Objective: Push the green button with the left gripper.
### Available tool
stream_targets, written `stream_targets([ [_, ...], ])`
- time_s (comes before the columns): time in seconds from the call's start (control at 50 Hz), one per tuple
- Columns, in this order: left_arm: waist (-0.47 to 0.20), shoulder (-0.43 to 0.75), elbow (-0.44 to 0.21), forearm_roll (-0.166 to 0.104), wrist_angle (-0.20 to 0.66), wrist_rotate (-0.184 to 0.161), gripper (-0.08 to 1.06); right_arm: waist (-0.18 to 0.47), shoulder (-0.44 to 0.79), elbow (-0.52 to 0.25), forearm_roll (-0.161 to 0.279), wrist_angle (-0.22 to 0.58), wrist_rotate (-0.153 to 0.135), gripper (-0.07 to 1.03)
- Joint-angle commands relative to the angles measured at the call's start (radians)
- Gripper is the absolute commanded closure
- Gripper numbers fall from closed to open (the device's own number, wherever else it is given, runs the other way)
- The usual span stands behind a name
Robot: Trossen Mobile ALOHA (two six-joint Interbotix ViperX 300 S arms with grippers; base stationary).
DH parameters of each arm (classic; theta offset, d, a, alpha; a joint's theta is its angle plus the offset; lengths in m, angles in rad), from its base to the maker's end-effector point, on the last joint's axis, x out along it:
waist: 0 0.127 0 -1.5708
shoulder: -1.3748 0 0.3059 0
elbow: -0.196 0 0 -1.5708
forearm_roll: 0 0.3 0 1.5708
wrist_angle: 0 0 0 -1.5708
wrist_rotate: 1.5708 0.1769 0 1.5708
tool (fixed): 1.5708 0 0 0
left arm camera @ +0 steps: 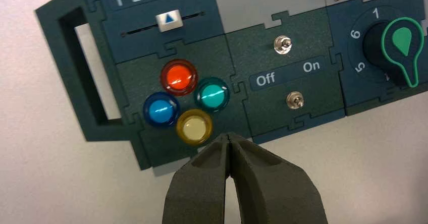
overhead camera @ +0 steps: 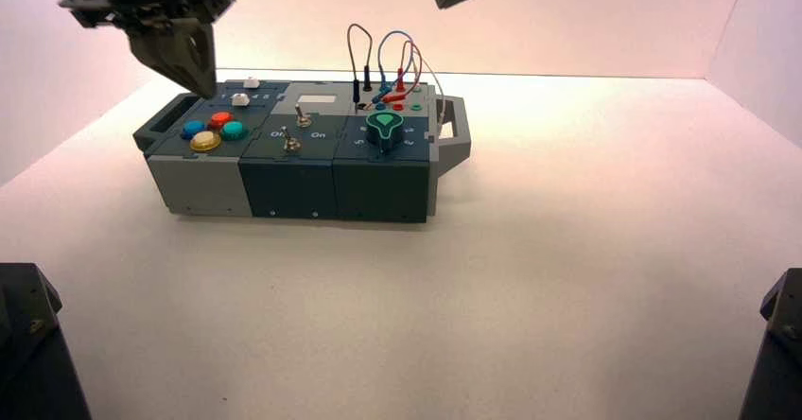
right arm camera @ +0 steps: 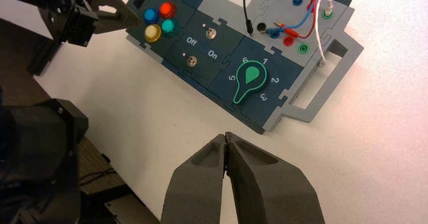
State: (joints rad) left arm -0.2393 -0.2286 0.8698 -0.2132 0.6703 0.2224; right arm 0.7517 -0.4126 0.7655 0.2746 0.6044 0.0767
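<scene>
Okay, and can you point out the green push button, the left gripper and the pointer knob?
Green push button (left arm camera: 212,96): left wrist view, dome top.
Left gripper (left arm camera: 228,137): left wrist view, between fingertips.
Pointer knob (right arm camera: 252,74): right wrist view, teardrop mark.

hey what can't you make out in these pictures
- Right gripper: only its tip shows in the high view; the top edge cuts off the rest.
- Left wrist view: the top edge cuts off the upper slider, and the right edge part of the knob panel.
- Number 4 by the knob: mostly covered by the knob's pointer.
- Gap between left gripper and green button: height can't be judged well from any view.
</scene>
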Motion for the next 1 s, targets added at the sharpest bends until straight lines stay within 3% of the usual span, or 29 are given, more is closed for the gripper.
stream_targets([
  [0.02,-0.008,0.014,-0.025,-0.003,-0.032,-0.003,1.01,0.002,0.002,-0.031,0.003,-0.003,-0.011,0.98],
  [0.34,-0.008,0.044,-0.031,-0.003,-0.052,-0.009,1.01,0.002,0.006,-0.034,0.002,-0.003,-0.031,0.98],
  [1.0,-0.008,0.12,-0.035,-0.003,-0.14,-0.012,1.01,0.0,0.009,-0.037,-0.006,0.003,-0.032,0.98],
])
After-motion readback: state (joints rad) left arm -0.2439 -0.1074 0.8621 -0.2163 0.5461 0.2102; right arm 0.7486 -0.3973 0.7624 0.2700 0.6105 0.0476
